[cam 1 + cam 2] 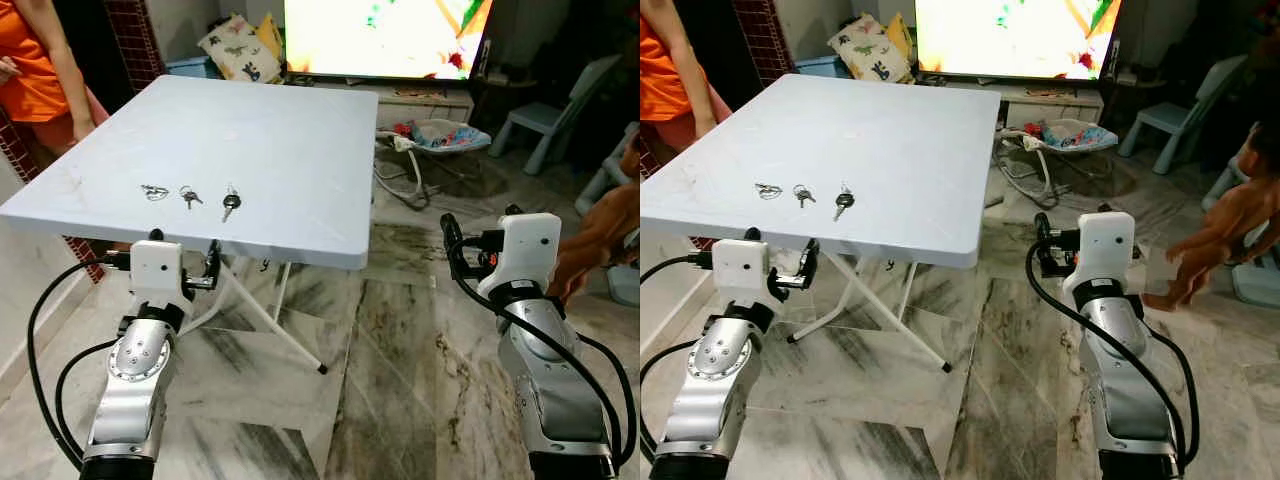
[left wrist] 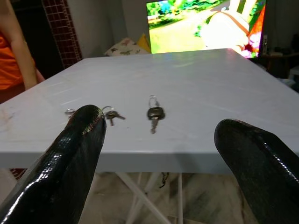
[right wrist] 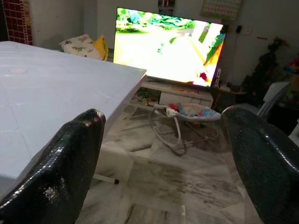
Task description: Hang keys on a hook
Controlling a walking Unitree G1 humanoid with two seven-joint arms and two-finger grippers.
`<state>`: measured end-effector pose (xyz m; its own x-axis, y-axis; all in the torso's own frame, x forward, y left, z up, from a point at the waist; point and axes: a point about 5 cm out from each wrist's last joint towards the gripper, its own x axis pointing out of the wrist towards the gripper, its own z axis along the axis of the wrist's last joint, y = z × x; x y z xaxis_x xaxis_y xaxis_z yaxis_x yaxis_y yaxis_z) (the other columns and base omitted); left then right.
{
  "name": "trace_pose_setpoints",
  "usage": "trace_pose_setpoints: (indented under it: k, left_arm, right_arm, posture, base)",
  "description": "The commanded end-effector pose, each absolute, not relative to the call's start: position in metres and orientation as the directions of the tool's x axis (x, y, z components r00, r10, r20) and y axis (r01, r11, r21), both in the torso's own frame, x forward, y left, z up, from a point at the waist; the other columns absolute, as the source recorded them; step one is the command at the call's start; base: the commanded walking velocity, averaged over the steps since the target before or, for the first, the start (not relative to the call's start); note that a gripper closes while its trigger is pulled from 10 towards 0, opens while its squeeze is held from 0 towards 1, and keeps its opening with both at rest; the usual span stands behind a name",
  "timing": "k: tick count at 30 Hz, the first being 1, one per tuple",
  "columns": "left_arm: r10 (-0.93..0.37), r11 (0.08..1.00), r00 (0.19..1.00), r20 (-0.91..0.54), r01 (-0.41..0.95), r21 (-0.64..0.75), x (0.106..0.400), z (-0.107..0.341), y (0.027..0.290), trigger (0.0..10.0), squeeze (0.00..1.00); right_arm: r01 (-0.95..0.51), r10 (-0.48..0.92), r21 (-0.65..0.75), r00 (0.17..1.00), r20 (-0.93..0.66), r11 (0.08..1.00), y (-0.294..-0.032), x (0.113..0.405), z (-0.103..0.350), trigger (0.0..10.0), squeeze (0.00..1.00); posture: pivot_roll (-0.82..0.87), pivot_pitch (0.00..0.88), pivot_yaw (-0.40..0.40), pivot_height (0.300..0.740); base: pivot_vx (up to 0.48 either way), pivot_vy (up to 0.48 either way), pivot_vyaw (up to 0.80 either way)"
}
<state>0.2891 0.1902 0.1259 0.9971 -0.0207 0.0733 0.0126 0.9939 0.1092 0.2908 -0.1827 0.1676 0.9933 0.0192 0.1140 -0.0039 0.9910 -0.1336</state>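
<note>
Three key sets lie in a row near the middle of the front edge of the white folding table (image 1: 280, 130): a bare wire ring (image 1: 154, 191), a small key bunch (image 1: 189, 196) and a black-headed key (image 1: 231, 203). The left wrist view looks across them, with the black-headed key (image 2: 153, 113) centred between the fingers and the small bunch (image 2: 111, 115) beside it. My left gripper (image 1: 185, 250) is open, just before and above the table's front edge, facing the keys. My right gripper (image 1: 480, 225) is open too, held off the table's right side over the floor.
A person in orange (image 1: 35, 70) stands at the table's far left corner. A child (image 1: 600, 230) is close to my right arm. Beyond are a TV (image 1: 385, 30), a baby bouncer (image 1: 440, 135) and a small chair (image 1: 550, 115). Table legs (image 1: 275, 325) cross underneath.
</note>
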Motion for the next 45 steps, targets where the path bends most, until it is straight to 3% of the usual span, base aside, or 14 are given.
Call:
trace_pose_setpoints:
  k: [1, 11, 26, 45]
  left_arm:
    - [-0.024, 0.993, 0.995, 0.101, 0.012, 0.117, 0.286, 0.131, 0.191, 10.0, 0.00]
    - [-0.006, 0.991, 0.993, 0.114, -0.009, 0.131, 0.285, 0.134, 0.195, 10.0, 0.00]
    - [-0.018, 0.989, 0.996, 0.090, 0.005, 0.146, 0.276, 0.132, 0.195, 10.0, 0.00]
    - [-0.052, 0.990, 0.996, 0.077, 0.041, 0.135, 0.276, 0.131, 0.192, 10.0, 0.00]
  right_arm:
    - [-0.037, 0.047, -0.097, 0.993, 0.107, 0.995, -0.176, 0.288, 0.166, 10.0, 0.00]
    - [-0.185, 0.198, -0.110, 0.971, 0.133, 0.977, -0.152, 0.282, 0.170, 10.0, 0.00]
    - [-0.165, 0.176, -0.102, 0.978, 0.110, 0.981, -0.153, 0.283, 0.166, 10.0, 0.00]
    - [-0.193, 0.201, -0.078, 0.973, 0.110, 0.978, -0.147, 0.282, 0.165, 10.0, 0.00]
  posture:
    - [-0.05, 0.000, 0.006, 0.740]
    - [-0.05, 0.000, 0.026, 0.740]
    - [-0.04, 0.000, 0.024, 0.740]
    - [-0.04, 0.000, 0.032, 0.740]
  base:
    - [0.000, 0.000, 0.00]
    - [0.000, 0.000, 0.00]
    - [0.000, 0.000, 0.75]
    - [0.185, 0.000, 0.00]
